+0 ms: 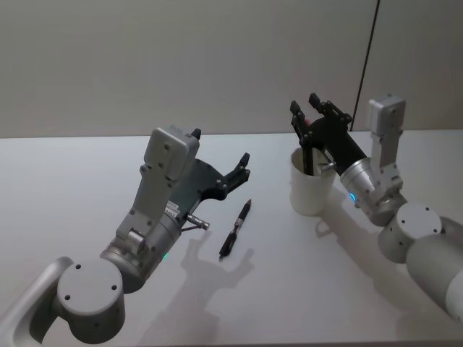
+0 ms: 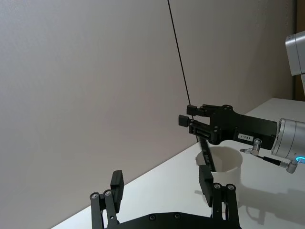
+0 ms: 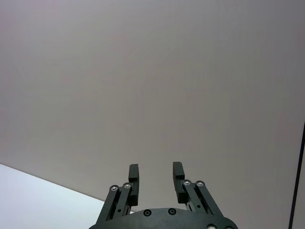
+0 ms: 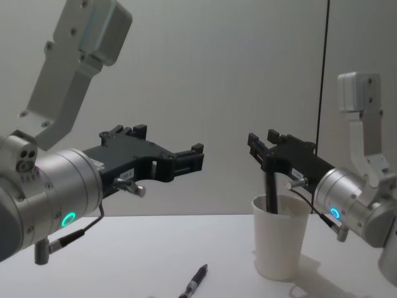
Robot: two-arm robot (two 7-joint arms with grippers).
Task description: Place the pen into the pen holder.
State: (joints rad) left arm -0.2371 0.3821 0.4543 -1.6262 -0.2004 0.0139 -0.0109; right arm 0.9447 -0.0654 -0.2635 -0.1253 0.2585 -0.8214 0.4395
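Head view puts the pen (image 1: 236,230) flat on the worktop (image 1: 87,173), below and just right of my left claw (image 2: 161,182), which hangs raised, spread and empty. The pen's long axis runs away from me, slanting toward the pen holder (image 1: 311,189) on the right. My right claw (image 3: 155,175), parted and empty, hovers over that cup, where a second pen (image 4: 271,195) stands. I judge the left nearer.
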